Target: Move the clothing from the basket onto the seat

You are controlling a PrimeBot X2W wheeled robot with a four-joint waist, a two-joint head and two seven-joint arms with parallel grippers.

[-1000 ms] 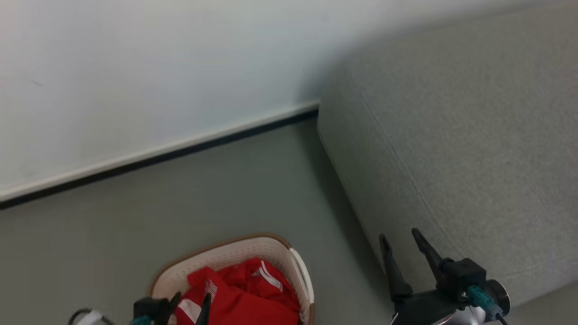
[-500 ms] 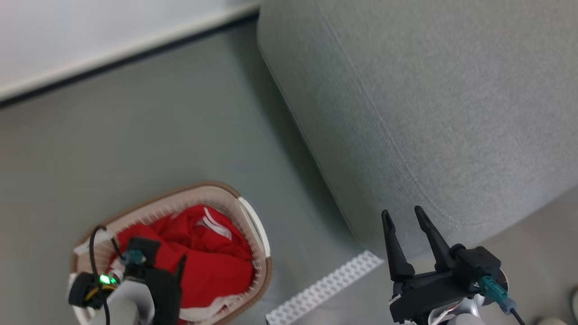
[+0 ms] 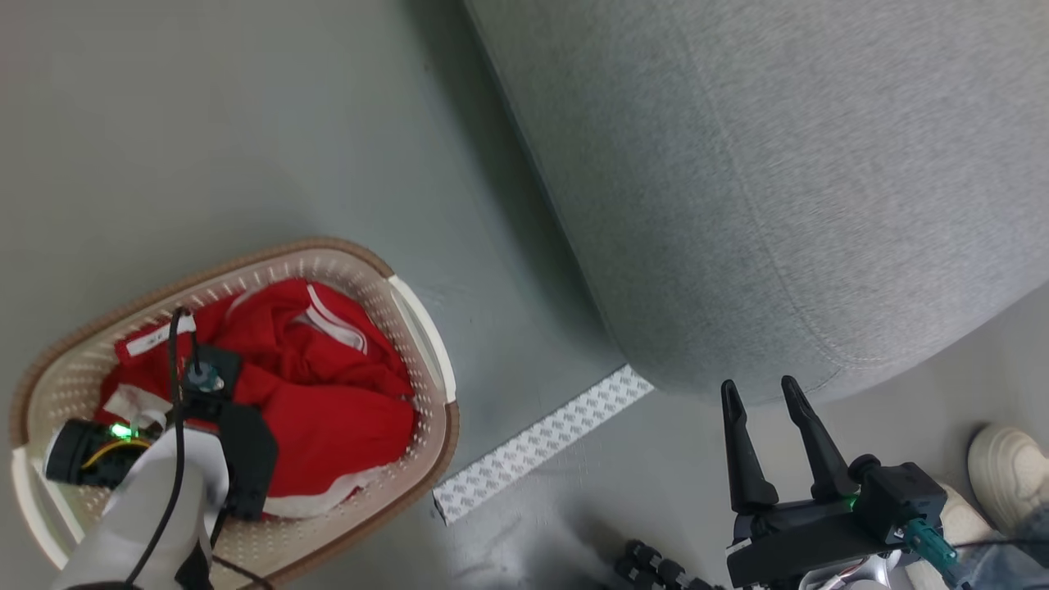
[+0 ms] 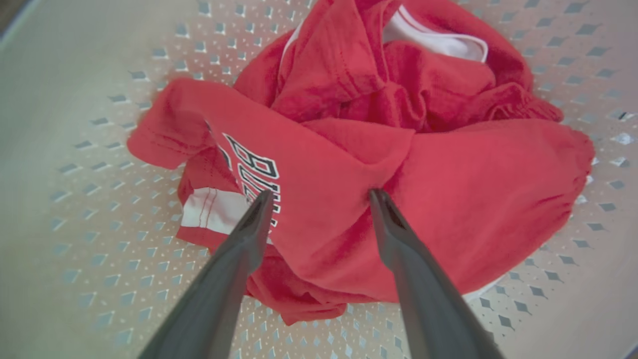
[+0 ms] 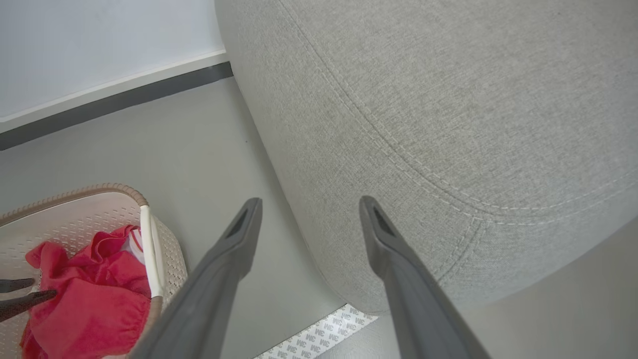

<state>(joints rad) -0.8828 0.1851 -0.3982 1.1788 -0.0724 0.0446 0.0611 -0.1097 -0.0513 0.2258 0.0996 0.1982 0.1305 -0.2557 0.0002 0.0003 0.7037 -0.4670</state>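
The clothing (image 3: 328, 393) is a bright red heap with white stripes, lying in the cream basket (image 3: 426, 328) with a brown rim at the lower left of the head view. My left forearm (image 3: 147, 508) reaches down into the basket. In the left wrist view my left gripper (image 4: 320, 194) is open, both tips still above the red clothing (image 4: 448, 189) beside its white lettering, nothing pinched. The grey seat (image 3: 778, 164) is at the upper right. My right gripper (image 3: 760, 387) is open and empty, just in front of the seat's rounded corner (image 5: 448, 149).
A white patterned strip (image 3: 541, 442) lies on the grey floor between basket and seat. A person's pale shoe (image 3: 1004, 467) stands at the right edge beside my right arm. In the right wrist view a dark skirting (image 5: 114, 99) runs along the wall behind the basket (image 5: 149, 234).
The head camera has tipped down, so the wall has left the picture. My left arm has come down into the basket over the clothing. The right gripper stays open by the seat.
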